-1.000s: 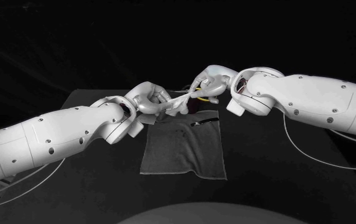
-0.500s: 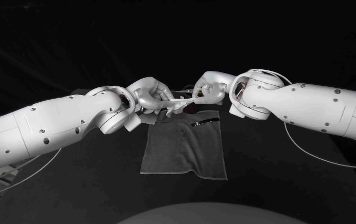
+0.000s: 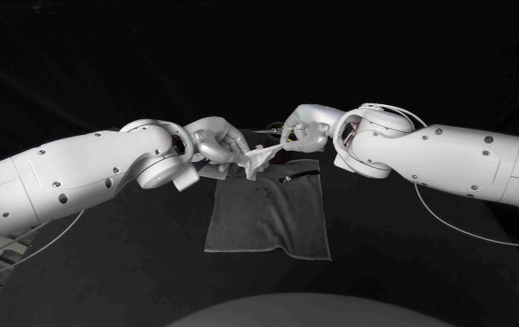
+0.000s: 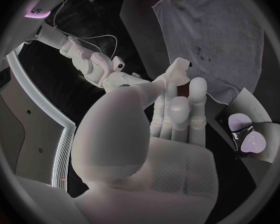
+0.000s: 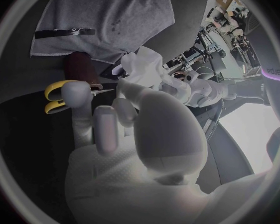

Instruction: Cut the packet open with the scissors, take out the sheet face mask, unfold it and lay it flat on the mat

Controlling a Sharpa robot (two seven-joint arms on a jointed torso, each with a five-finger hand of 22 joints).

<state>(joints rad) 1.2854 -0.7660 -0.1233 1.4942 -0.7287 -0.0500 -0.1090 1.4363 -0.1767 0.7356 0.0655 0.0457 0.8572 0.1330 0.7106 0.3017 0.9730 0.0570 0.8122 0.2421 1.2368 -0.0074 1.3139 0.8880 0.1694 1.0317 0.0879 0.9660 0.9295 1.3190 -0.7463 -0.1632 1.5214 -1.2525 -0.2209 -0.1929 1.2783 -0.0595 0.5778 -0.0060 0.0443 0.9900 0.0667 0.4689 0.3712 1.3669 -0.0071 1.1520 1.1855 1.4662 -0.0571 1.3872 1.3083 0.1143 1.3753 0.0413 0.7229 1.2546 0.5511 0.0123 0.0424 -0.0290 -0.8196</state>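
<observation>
At the frame's centre a crumpled white face mask (image 3: 262, 154) is held stretched left to right between the left hand (image 3: 220, 143) and the right hand (image 3: 304, 127), the fingers of each closed on one end. The grey mat (image 3: 271, 218) is seen directly below, toward the lower frame.

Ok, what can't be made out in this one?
- White sheet mask: how far unfolded; head view, fingers of left hand and right hand cover its ends.
- Yellow-handled scissors: blades; right wrist view, that hand's fingers cover them.
- Small dark strip on grey cloth mat: head view, too small to identify.
</observation>
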